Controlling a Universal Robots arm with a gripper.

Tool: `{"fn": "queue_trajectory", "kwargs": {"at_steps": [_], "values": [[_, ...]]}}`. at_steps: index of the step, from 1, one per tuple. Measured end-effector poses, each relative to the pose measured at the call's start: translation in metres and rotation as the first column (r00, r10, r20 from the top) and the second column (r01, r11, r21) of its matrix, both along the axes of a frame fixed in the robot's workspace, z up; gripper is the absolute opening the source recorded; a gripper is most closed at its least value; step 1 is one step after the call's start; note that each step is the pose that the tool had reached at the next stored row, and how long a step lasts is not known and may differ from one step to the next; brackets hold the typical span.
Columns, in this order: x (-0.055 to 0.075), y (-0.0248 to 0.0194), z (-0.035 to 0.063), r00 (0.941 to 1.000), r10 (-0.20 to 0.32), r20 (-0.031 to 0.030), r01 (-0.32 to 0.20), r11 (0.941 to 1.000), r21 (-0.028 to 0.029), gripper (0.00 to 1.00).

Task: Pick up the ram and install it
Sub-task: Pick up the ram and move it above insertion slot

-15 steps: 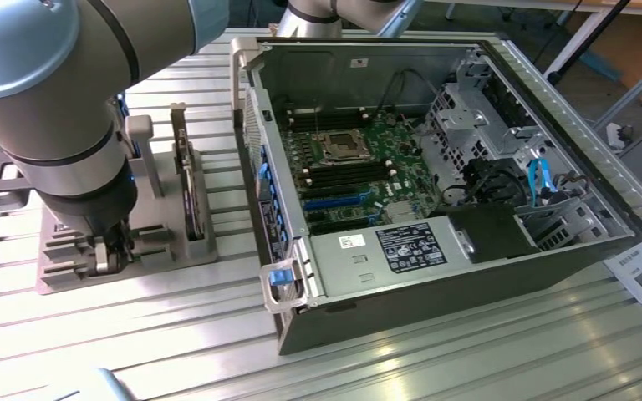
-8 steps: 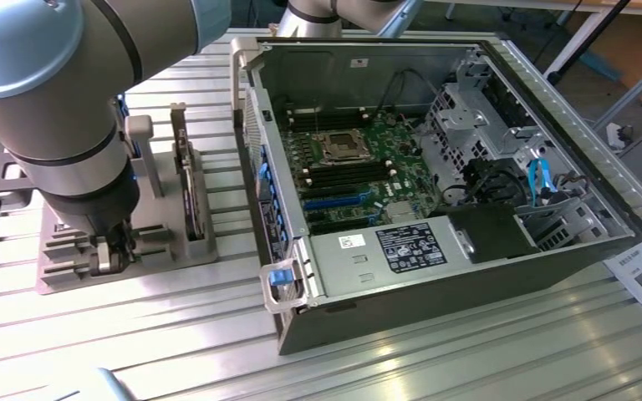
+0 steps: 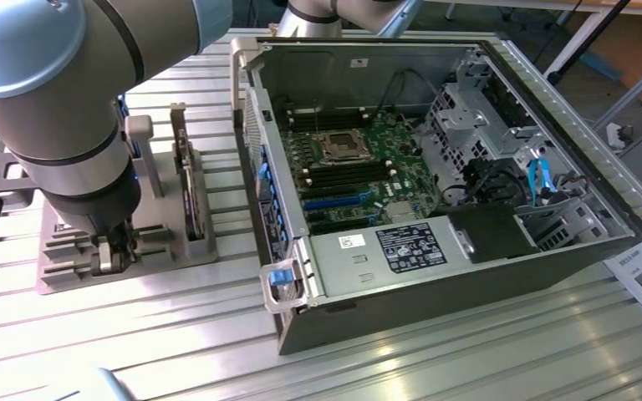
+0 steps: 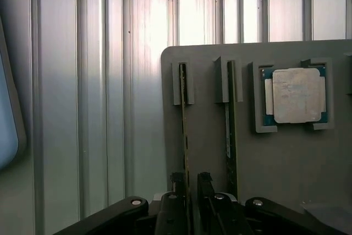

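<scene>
Your black two-finger gripper (image 4: 191,182) is sitting open astride the thin green ram stick (image 4: 185,130). Chips are hiding edge-on; grey holder block (image 3: 63,274) at black computer case's (image 3: 433,305) 9 o'clock.

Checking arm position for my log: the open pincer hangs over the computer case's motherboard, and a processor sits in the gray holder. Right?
Not quite. The open pincer hangs over the gray holder, at a ram stick standing in it, not over the computer case. The exterior view shows the arm at the holder, beside the case. The processor does sit in the holder.
</scene>
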State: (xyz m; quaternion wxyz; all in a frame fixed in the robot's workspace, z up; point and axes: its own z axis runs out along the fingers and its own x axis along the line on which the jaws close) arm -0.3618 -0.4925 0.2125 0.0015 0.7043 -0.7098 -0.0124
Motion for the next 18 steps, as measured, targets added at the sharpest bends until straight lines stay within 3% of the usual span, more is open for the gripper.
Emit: {"fn": "queue_trajectory", "kwargs": {"at_steps": [18], "values": [[0.0001,-0.0009,0.0,0.9999,0.015,0.0,-0.015,0.9999,-0.0002,0.24]]}}
